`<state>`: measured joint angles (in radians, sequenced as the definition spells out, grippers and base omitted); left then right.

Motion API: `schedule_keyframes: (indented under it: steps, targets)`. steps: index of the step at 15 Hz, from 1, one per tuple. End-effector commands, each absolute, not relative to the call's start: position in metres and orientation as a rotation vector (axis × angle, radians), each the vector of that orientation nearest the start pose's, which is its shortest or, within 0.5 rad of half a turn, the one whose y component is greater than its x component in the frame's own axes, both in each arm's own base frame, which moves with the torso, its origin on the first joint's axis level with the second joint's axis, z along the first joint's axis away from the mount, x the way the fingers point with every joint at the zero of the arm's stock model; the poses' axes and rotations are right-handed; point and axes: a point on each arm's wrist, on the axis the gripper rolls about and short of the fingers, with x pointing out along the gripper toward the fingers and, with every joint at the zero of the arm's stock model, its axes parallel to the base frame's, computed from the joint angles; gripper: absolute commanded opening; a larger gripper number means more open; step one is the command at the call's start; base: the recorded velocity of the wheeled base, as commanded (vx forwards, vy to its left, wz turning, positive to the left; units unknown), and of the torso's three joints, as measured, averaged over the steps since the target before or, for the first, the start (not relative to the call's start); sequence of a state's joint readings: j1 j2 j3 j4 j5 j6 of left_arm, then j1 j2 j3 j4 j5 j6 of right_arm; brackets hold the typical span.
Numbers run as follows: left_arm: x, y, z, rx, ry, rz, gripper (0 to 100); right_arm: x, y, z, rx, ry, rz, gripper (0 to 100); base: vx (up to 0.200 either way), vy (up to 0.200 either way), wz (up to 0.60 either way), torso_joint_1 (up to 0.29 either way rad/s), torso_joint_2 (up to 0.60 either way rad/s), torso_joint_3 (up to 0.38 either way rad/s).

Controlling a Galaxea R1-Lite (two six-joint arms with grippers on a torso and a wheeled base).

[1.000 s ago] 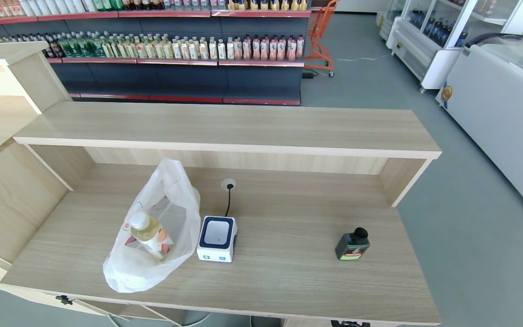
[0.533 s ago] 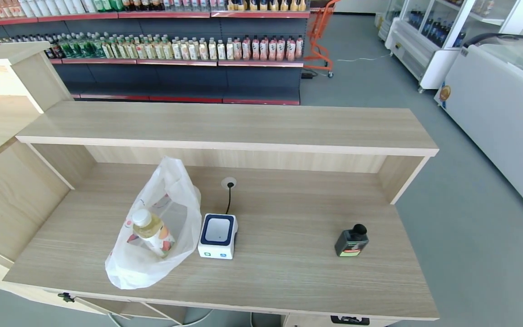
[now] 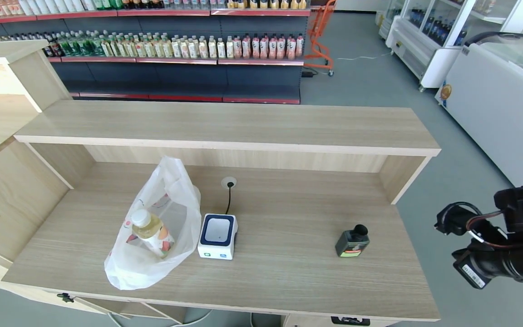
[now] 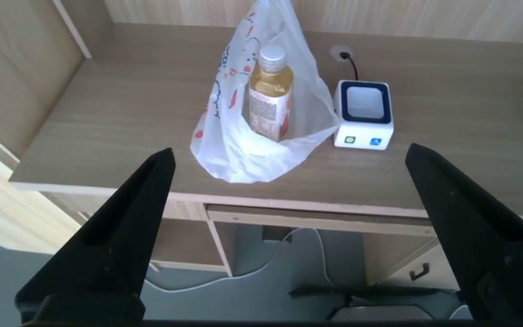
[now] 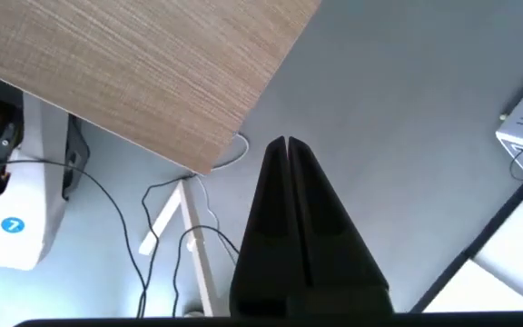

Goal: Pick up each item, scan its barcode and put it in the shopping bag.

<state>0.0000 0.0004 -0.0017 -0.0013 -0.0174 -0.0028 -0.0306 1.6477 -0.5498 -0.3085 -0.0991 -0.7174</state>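
Observation:
A white plastic shopping bag [image 3: 152,245] stands on the left of the wooden counter [image 3: 288,272], with a pale juice bottle [image 3: 150,231] upright inside it. Just right of the bag sits the white and blue barcode scanner [image 3: 217,236]. A small dark bottle with a black cap [image 3: 352,241] stands alone toward the counter's right end. My right arm [image 3: 502,254] hangs over the floor beyond the counter's right edge; its gripper [image 5: 286,143] is shut and holds nothing. My left gripper [image 4: 289,154] is open wide, high in front of the counter, facing the bag [image 4: 243,136] and scanner [image 4: 364,113].
A raised wooden ledge [image 3: 225,127] runs along the back of the counter. The scanner's black cable [image 3: 229,200] leads to a grommet behind it. Drink shelves [image 3: 175,45] and freezers [image 3: 493,91] stand farther off. The counter's corner [image 5: 152,64] and floor cables [image 5: 180,227] lie below my right gripper.
My right arm has come down into the head view at the right edge. The head camera shifted slightly; bag, scanner and dark bottle stay where they were.

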Motion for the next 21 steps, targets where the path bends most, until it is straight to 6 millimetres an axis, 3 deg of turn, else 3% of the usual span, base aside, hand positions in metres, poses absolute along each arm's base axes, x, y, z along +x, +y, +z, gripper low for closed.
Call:
schedule_keyframes:
  steps: [1, 2, 4, 13, 20, 21]
  targets:
    - [-0.023, 0.000, 0.076, -0.003, -0.003, -0.017, 100, 0.262, 0.002, 0.078, -0.710, 0.864, 0.278, 0, 0.000, 0.000, 0.00, 0.000, 0.00, 0.000]
    - [-0.023, 0.000, 0.076, -0.003, -0.003, -0.017, 100, 0.266, 0.006, 0.078, -0.704, 0.847, 0.309, 100, 0.000, 0.000, 0.00, 0.000, 0.00, 0.000]
    - [-0.023, 0.000, 0.076, -0.003, -0.003, -0.017, 100, 0.272, 0.009, 0.079, -0.704, 0.819, 0.344, 100, 0.000, 0.000, 0.00, 0.000, 0.00, 0.000]
    - [-0.023, 0.000, 0.076, -0.003, -0.003, -0.017, 100, 0.324, 0.043, 0.048, -0.669, 0.714, 0.585, 100, 0.000, 0.000, 0.00, 0.000, 0.00, 0.000]
    - [-0.023, 0.000, 0.076, -0.003, -0.003, -0.017, 100, 0.343, 0.063, 0.029, -0.673, 0.681, 0.668, 100, 0.000, 0.000, 0.00, 0.000, 0.00, 0.000]
    - [-0.023, 0.000, 0.076, -0.003, -0.003, -0.017, 100, 0.346, 0.064, 0.029, -0.673, 0.677, 0.668, 0, 0.000, 0.000, 0.00, 0.000, 0.00, 0.000]
